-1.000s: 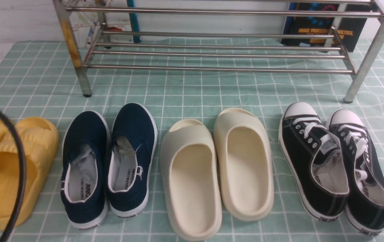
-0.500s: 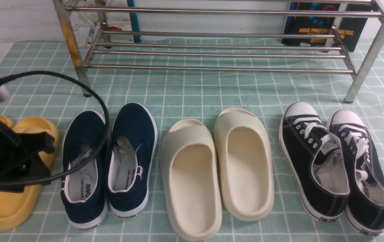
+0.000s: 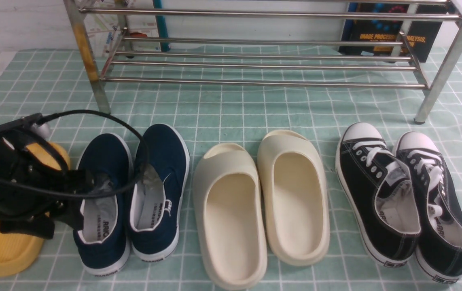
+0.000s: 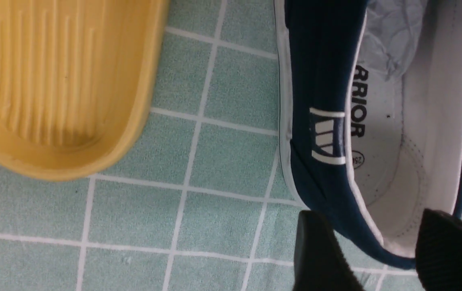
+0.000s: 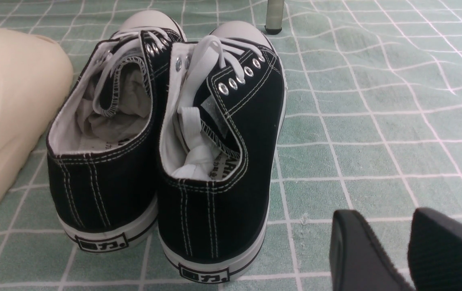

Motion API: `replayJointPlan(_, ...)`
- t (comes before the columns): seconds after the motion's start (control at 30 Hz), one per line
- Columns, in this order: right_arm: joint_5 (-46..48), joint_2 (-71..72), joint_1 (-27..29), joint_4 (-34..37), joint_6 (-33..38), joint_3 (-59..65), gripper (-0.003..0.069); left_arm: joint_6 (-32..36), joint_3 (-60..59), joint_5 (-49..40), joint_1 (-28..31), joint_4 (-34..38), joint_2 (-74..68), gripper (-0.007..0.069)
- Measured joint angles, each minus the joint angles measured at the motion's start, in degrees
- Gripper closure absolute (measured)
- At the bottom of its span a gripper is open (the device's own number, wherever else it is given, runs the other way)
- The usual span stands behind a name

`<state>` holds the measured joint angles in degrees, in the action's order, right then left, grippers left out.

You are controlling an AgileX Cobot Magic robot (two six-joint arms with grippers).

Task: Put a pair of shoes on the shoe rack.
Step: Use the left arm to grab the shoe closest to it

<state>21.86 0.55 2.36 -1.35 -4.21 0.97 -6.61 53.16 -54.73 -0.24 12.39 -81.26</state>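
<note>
My left gripper stands open at the heel of the leftmost shoe of the navy pair, one finger outside its wall and the other over the insole; whether they touch I cannot tell. The pair sits on the checked cloth, in front of the shoe rack and apart from it. Yellow slides crowd my arm, and cream slides flank the pair's other side. Only the front view shows my cable looping over both navy shoes. Only its wrist view shows my right gripper, slightly parted and empty, near the black sneakers
</note>
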Motion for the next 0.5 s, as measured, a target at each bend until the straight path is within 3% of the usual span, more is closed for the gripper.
replayJointPlan(0.1,0.0,0.0,0.0,0.0,0.0,0.0,0.0419,-2.21,0.0,1.88,-3.15,-4.19,-1.32,0.0279)
replayJointPlan(0.27,0.0,0.0,0.0,0.0,0.0,-0.05,0.0419,-11.49,0.0,4.88,-5.05,-12.95,-5.01,0.0281)
replayJointPlan(0.5,0.0,0.0,0.0,0.0,0.0,-0.05,0.0419,-13.16,0.19,7.54,-5.24,-13.0,-10.81,0.0284)
